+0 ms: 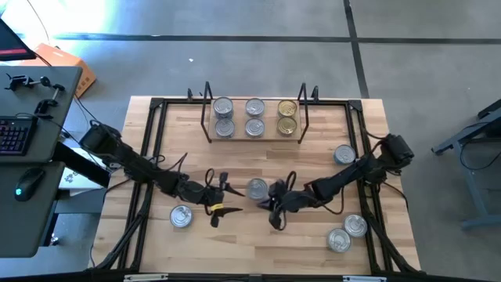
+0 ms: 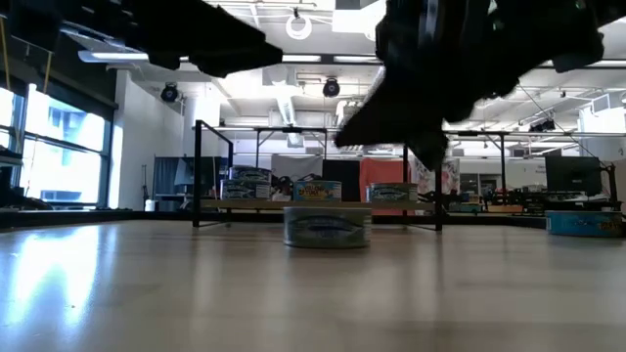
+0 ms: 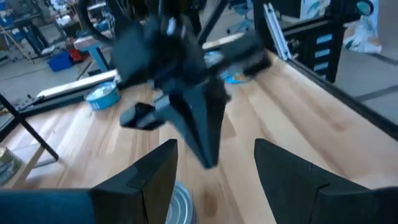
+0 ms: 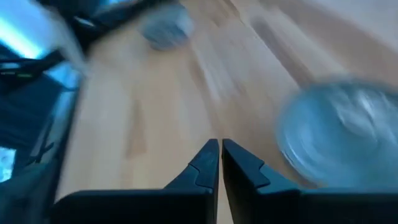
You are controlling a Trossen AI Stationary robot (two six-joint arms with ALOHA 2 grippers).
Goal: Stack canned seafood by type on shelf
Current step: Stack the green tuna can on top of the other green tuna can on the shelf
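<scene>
The shelf [image 1: 254, 138] stands near the table's far edge with six tins on its board, the right-hand two gold-topped [image 1: 287, 108]. Loose silver-lidded tins rest on their bases on the table: one in the middle [image 1: 257, 188], also in the low view [image 2: 327, 227], one near left [image 1: 182, 216], and three on the right [image 1: 343, 154]. My left gripper [image 1: 225, 196] is open just left of the middle tin, whose lid [image 3: 180, 205] shows near its fingers [image 3: 214, 146]. My right gripper [image 1: 275, 218] is shut [image 4: 219, 144] over bare wood, just near-right of that tin [image 4: 339, 143].
A black metal frame [image 1: 156, 149] runs around the tabletop. The two grippers face each other closely at mid-table, and the right arm's gripper [image 3: 186, 99] fills the left wrist view. Two more tins sit near the right near corner [image 1: 347, 233]. A desk with a keyboard stands to the left [image 1: 31, 133].
</scene>
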